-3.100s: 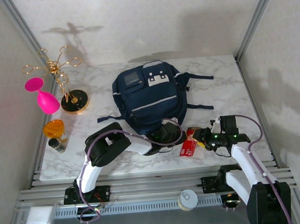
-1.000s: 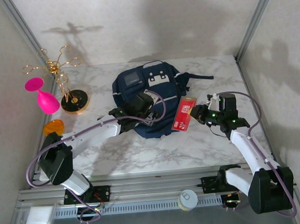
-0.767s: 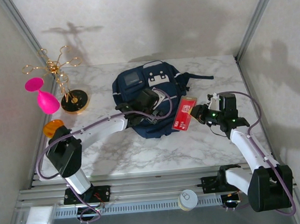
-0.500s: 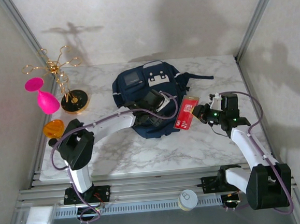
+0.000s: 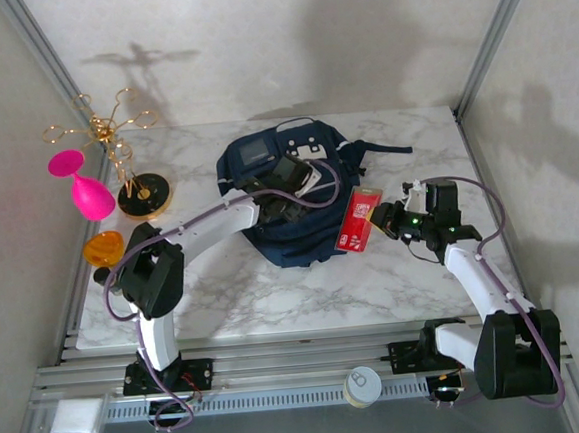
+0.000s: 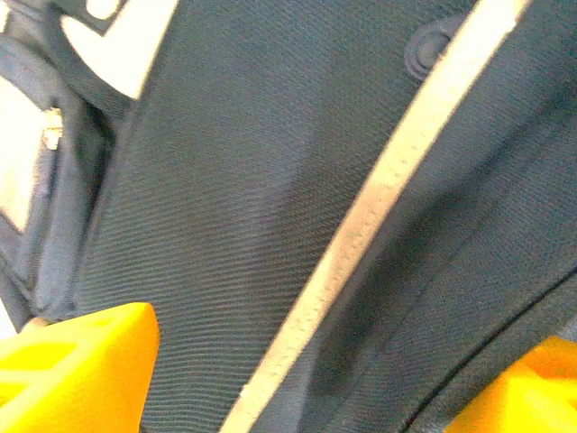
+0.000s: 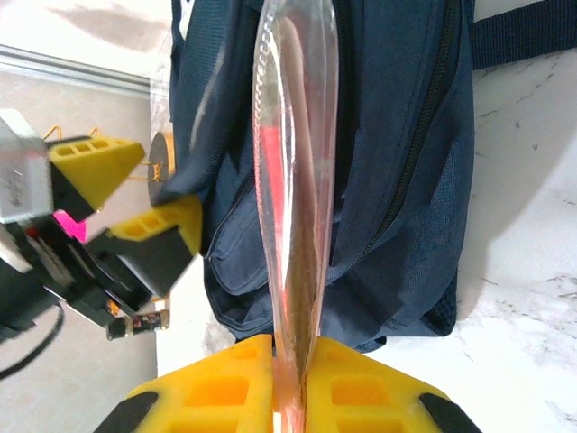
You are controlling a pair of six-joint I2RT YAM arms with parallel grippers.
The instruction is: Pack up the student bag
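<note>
The student bag (image 5: 290, 226) lies flat toward the far edge of the table (image 5: 376, 290), about midway along it, and I see an opening in it. My left gripper (image 5: 287, 182) hangs over its front, fingers (image 6: 77, 361) spread astride the opening's edge. My right gripper (image 5: 398, 223) pinches a red packet (image 5: 357, 219) just beside the bag's right side. I judge the step in hand is opening the bag. Next, my left must close on that edge and hold the bag open so the packet can go in.

- The student bag (image 5: 301, 231) lies flat on the marble tabletop (image 5: 415, 277).
- The left hand (image 5: 288, 176) is over the bag's front.
- The right hand (image 5: 382, 219) grips a red packet (image 5: 356, 218) at the bag's right edge.
- A gold stand (image 5: 146, 198) and a pink goblet (image 5: 89, 192) stand far left.
</note>
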